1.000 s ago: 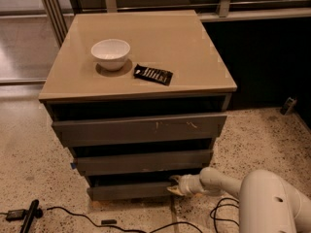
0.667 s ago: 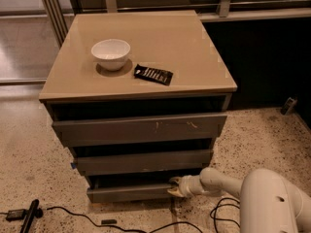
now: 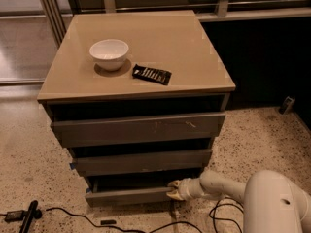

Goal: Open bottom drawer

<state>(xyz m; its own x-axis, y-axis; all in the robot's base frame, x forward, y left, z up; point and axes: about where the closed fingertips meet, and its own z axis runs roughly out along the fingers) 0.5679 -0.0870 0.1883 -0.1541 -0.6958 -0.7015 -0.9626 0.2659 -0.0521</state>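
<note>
The bottom drawer (image 3: 129,196) is the narrowest of three dark grey-brown fronts, low in the cabinet near the floor. It stands slightly pulled out, with a dark gap above its front. My gripper (image 3: 174,190) is at the drawer's right end, its pale fingertips touching the front's top edge. The white arm (image 3: 228,187) reaches in from the lower right. The middle drawer (image 3: 141,162) and the wide scratched top drawer (image 3: 138,128) sit above it.
A white bowl (image 3: 109,54) and a black packet (image 3: 152,74) lie on the tan cabinet top (image 3: 184,42). Black cables and a dark tool (image 3: 26,216) lie on the speckled floor at the lower left. A dark wall panel stands to the right.
The bottom drawer's front has come a little forward, widening the dark gap above it. The gripper stayed at its right end.
</note>
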